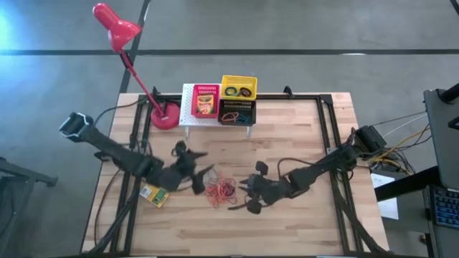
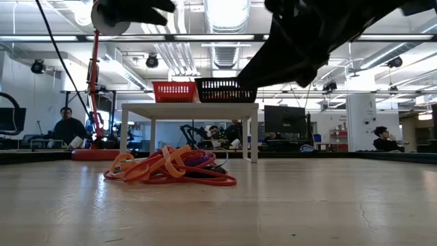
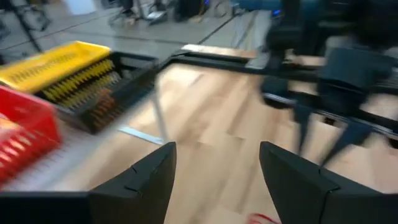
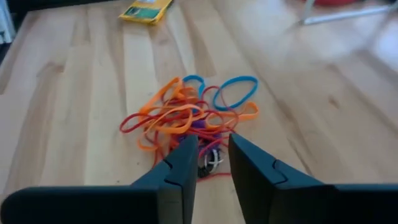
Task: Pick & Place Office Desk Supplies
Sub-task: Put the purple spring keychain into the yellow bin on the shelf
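Observation:
A tangle of orange-red rubber bands [image 1: 221, 190] lies on the table's middle, with blue rings [image 4: 235, 92] and a small grey ring [image 4: 210, 158] in it. My right gripper [image 4: 213, 142] hangs open with a narrow gap just above the tangle's right edge [image 1: 241, 195]. It is off the table in the low view [image 2: 254, 72]. My left gripper [image 1: 199, 169] is open left of the tangle, raised, and points toward the right arm. A yellow-and-green box [image 1: 154, 195] lies flat near the left arm. Another box [image 1: 206, 104] sits in the red basket [image 1: 206, 92].
A white perforated rack [image 1: 188, 107] at the far edge carries the red basket, a yellow basket [image 1: 238, 87] and a black basket [image 1: 237, 113]. The red desk lamp [image 1: 163, 115] stands left of it. Bare wood lies along the near edge. People sit in the room beyond.

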`<act>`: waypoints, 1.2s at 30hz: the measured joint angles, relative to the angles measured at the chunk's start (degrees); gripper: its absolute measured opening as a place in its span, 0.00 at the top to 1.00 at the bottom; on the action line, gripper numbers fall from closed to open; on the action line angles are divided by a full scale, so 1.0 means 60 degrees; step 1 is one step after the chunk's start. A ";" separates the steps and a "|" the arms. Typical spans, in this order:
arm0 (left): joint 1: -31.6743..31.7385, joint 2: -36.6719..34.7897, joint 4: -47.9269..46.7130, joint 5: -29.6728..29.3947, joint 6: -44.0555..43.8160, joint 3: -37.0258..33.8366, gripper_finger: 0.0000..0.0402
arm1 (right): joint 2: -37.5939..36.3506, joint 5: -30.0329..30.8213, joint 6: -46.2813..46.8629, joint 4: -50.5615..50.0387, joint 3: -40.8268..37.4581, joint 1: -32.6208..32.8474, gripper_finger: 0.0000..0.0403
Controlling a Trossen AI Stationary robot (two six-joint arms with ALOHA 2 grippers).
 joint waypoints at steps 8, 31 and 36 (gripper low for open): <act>-0.1153 0.0000 0.2850 -0.0148 -0.1967 -0.2692 0.44 | 0.0079 -0.1750 -0.0624 0.0109 0.0000 -0.1079 0.65; -0.1193 0.0000 0.3090 -0.0230 -0.4982 -0.3818 0.54 | 0.2342 -0.5699 -0.3230 -0.2191 0.2279 -0.2341 0.65; -0.1193 0.0000 0.3095 -0.0244 -0.4944 -0.3811 0.54 | 0.2869 -0.5640 -0.3123 -0.2308 0.2678 -0.2356 0.73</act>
